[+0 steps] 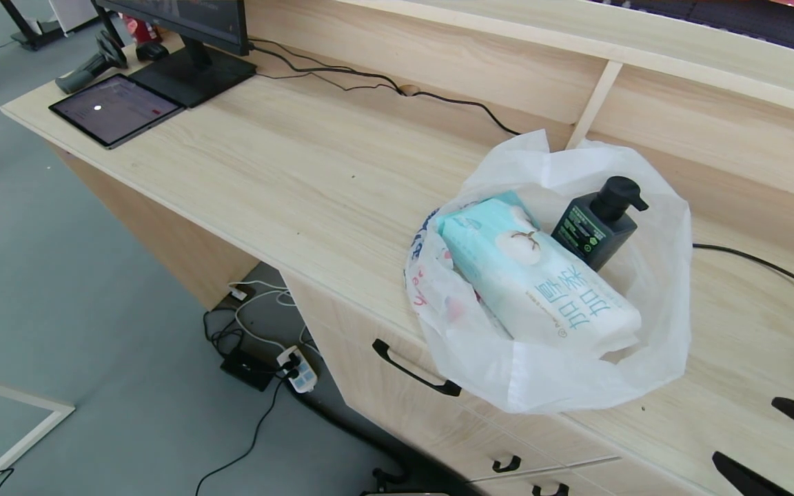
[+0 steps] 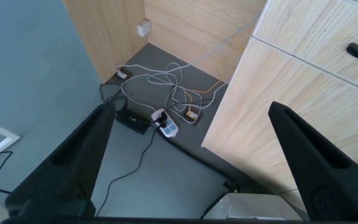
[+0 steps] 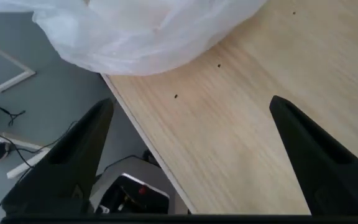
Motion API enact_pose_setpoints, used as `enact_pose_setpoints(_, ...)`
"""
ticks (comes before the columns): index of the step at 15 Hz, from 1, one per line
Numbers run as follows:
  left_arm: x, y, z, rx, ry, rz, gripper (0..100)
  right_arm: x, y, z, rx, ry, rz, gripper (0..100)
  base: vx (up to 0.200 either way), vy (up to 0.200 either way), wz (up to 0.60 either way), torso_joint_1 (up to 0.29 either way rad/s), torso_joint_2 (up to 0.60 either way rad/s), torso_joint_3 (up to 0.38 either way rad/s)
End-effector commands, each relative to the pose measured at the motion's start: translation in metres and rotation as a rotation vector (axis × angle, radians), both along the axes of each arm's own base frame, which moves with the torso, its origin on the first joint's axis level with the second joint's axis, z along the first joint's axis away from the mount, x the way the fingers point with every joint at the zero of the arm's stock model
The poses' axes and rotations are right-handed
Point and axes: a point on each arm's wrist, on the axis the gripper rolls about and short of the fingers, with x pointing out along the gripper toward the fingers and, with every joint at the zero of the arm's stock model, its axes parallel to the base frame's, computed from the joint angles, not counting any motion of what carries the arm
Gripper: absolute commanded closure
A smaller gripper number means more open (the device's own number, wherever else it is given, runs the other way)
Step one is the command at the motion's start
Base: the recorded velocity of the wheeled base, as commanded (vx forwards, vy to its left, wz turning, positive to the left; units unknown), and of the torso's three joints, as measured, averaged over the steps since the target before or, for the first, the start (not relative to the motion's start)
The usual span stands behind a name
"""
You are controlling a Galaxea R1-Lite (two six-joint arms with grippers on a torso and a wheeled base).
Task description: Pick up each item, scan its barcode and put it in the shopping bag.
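A white plastic shopping bag (image 1: 562,372) stands open on the wooden counter (image 1: 287,172), near its front edge. Inside lie a light blue and white tissue pack (image 1: 535,275) and a dark pump bottle (image 1: 597,224), leaning at the back. My right gripper (image 1: 776,441) hovers open over the counter's front right, beside the bag (image 3: 142,37); its fingers (image 3: 316,162) hold nothing. My left gripper (image 2: 191,162) is open, low in front of the counter, above the floor and cables, empty.
A monitor (image 1: 190,27), a tablet (image 1: 114,107) and a handheld scanner (image 1: 94,62) sit at the counter's far left. A black cable (image 1: 369,79) runs along the back wall. Drawers with black handles (image 1: 414,372) face front; a power strip (image 2: 166,124) lies on the floor.
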Motion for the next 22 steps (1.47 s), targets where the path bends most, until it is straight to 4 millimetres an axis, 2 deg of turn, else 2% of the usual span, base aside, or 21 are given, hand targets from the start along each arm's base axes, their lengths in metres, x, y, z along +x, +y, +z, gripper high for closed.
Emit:
enact_pose_setpoints(1,0.0,0.0,0.0,0.0,-0.001,0.0,0,-0.028,-0.005,-0.008,-0.023,-0.03,-0.046,0,0.0,0.0,0.0,0.0,0.0,0.0)
enact_pose_setpoints(3,0.0,0.0,0.0,0.0,-0.001,0.0,0,-0.035,-0.007,-0.009,-0.079,-0.07,-0.08,0,0.0,0.0,0.0,0.0,0.0,0.0)
enact_pose_setpoints(6,0.0,0.0,0.0,0.001,0.001,0.0,0,-0.031,-0.014,0.011,-0.023,-0.102,-0.357,0,0.0,0.0,0.0,0.0,0.0,0.0)
enact_pose_setpoints(8,0.0,0.0,0.0,0.0,-0.001,0.0,0,-0.039,-0.015,-0.006,0.019,-0.079,-0.444,0,0.0,0.0,0.0,0.0,0.0,0.0)
enact_pose_setpoints(11,0.0,0.0,0.0,0.0,0.001,0.0,0,-0.057,-0.015,-0.014,0.031,-0.151,-0.477,0,0.0,0.0,0.0,0.0,0.0,0.0)
enact_pose_setpoints(14,0.0,0.0,0.0,0.001,0.001,0.0,0,-0.081,-0.013,-0.035,0.033,-0.19,-0.484,0,0.0,0.0,0.0,0.0,0.0,0.0)
enact_pose_setpoints(22,0.0,0.0,0.0,0.001,-0.001,0.0,0,-0.082,-0.013,-0.029,0.023,-0.264,-0.482,0,0.0,0.0,0.0,0.0,0.0,0.0)
